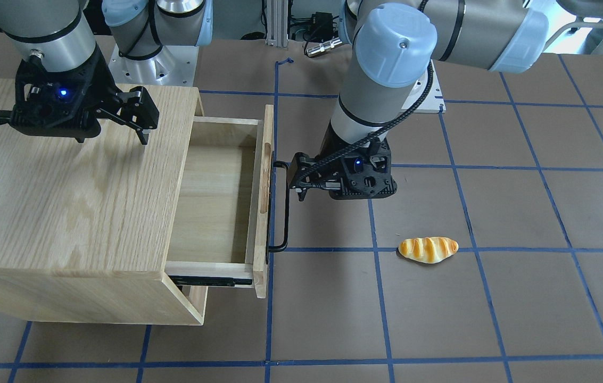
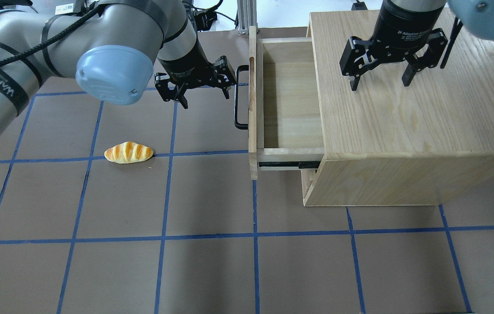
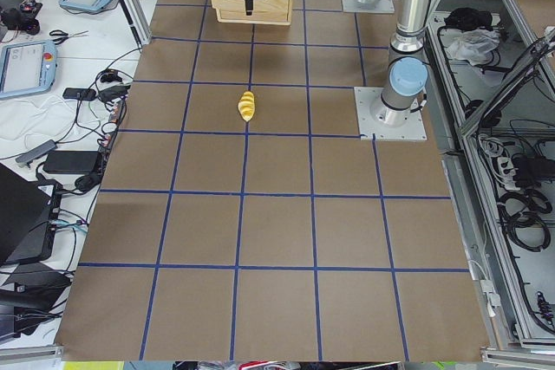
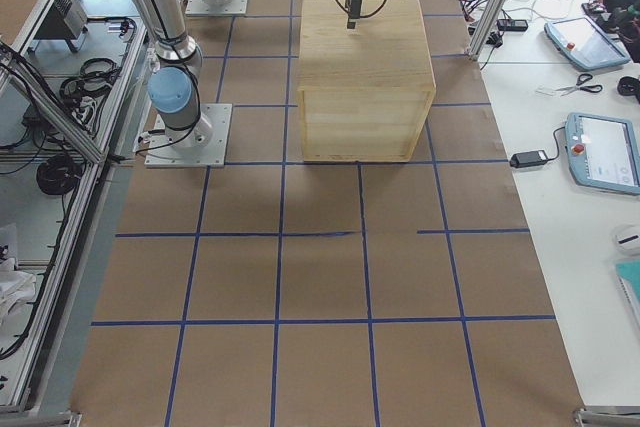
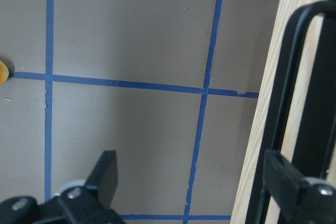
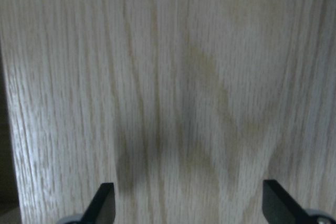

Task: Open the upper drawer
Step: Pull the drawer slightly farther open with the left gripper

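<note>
Left claw (image 2: 198, 89) gapes wide and empty, one finger just beside the single black bar handle (image 2: 236, 100) at upper centre. The drawer (image 2: 291, 104), one shallow pale-wood box, stands pulled out of the oak-grain cabinet (image 2: 403, 126). Right claw (image 2: 379, 82), also wide, hovers over the cabinet top. One glossy striped bread roll (image 2: 128, 152) lies at left on the brown, blue-taped worktop (image 2: 212, 270).
</note>
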Action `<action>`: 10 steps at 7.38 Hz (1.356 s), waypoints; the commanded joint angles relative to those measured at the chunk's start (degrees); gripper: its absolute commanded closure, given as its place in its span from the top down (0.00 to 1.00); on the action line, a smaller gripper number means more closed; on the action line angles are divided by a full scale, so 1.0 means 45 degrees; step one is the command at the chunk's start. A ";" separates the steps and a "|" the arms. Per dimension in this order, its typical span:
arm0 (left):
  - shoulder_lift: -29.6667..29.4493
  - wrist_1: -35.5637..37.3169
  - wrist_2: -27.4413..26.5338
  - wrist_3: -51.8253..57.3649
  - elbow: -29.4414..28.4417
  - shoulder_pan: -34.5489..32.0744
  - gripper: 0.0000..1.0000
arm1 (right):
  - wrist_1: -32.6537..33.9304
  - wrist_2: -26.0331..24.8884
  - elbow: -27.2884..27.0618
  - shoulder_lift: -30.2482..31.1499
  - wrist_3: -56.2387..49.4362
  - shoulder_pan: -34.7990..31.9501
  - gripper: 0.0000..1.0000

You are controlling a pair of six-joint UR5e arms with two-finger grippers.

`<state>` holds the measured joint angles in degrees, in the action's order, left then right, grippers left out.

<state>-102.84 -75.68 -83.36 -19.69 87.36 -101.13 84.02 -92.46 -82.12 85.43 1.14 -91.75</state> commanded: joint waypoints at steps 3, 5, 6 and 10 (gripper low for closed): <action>0.0041 0.0002 0.0632 -0.0174 -0.0019 0.0033 1.00 | 0.0000 0.0000 0.0007 0.0000 -0.0001 -0.0002 1.00; -0.0036 0.0099 0.0771 -0.0603 -0.0078 -0.0298 1.00 | 0.0000 0.0000 -0.0013 0.0000 -0.0001 -0.0002 1.00; -0.0134 0.0119 0.0752 -0.0605 -0.0078 -0.0319 1.00 | 0.0000 0.0000 0.0006 0.0000 0.0000 -0.0002 1.00; -0.0193 0.0139 0.0712 -0.0545 -0.0078 -0.0300 1.00 | 0.0000 0.0000 -0.0013 0.0000 -0.0001 -0.0002 1.00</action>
<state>-103.62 -75.07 -80.23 -22.08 87.01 -102.48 84.02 -92.46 -82.12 85.43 1.08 -91.76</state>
